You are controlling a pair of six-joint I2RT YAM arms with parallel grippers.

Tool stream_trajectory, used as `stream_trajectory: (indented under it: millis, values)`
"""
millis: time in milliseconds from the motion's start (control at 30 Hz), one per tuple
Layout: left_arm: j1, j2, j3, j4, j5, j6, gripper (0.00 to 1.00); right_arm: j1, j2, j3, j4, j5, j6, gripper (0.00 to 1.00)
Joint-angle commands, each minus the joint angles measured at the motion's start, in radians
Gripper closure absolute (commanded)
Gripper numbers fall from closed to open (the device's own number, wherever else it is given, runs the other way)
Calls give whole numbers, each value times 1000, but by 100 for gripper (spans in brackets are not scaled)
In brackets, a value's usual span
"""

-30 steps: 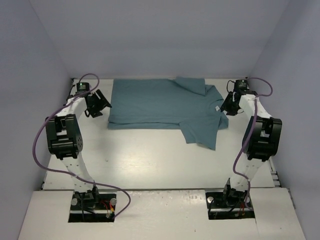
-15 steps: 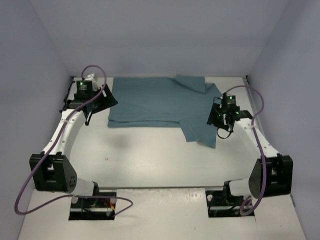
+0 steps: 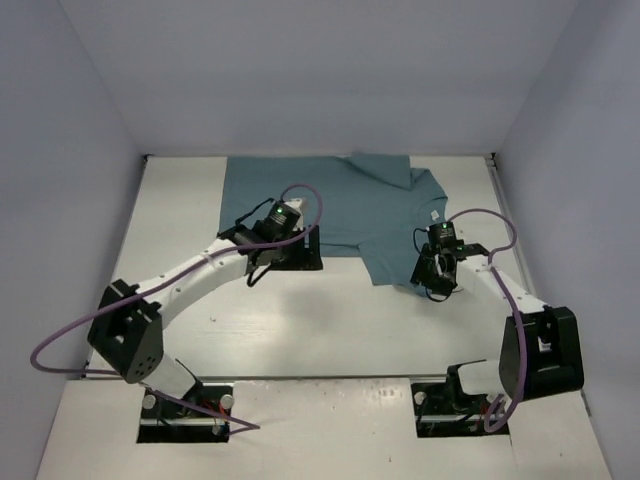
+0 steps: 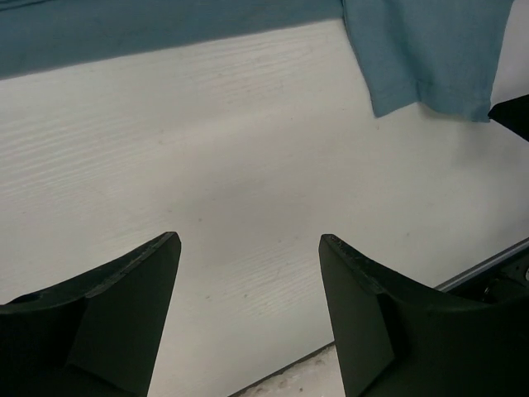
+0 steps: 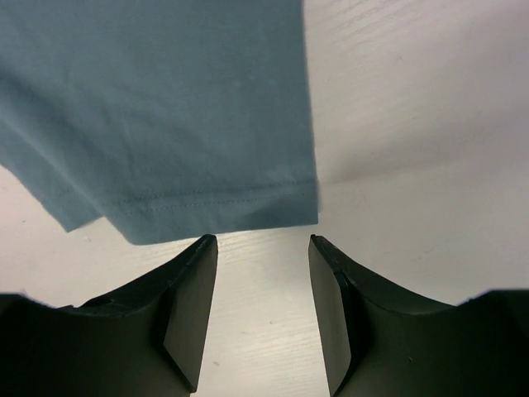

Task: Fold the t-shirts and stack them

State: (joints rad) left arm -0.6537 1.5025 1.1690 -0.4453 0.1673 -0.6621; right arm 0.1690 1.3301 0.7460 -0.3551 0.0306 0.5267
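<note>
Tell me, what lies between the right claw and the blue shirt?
Only a narrow strip of bare white table separates the right gripper from the sleeve hem of the t-shirt, as the right wrist view shows.

My overhead camera looks down from high behind the near edge over the whole table (image 3: 330, 320). Both wrist cameras hang close above it, sharing the t-shirt's (image 3: 340, 200) near sleeve (image 5: 165, 107).
</note>
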Motion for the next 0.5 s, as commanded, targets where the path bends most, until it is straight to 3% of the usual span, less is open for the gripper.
stream_trajectory:
  millis: [0, 300, 467]
  values:
    - [-72, 89, 98, 91, -78, -116, 34, -28, 28, -2, 23, 49, 15, 55]
    - [-212, 493, 429, 99, -69, -270, 37, -164, 39, -36, 62, -44, -39, 56]
    - [-248, 619, 509, 76, -59, -340, 41, -165, 52, -38, 80, -87, -47, 56]
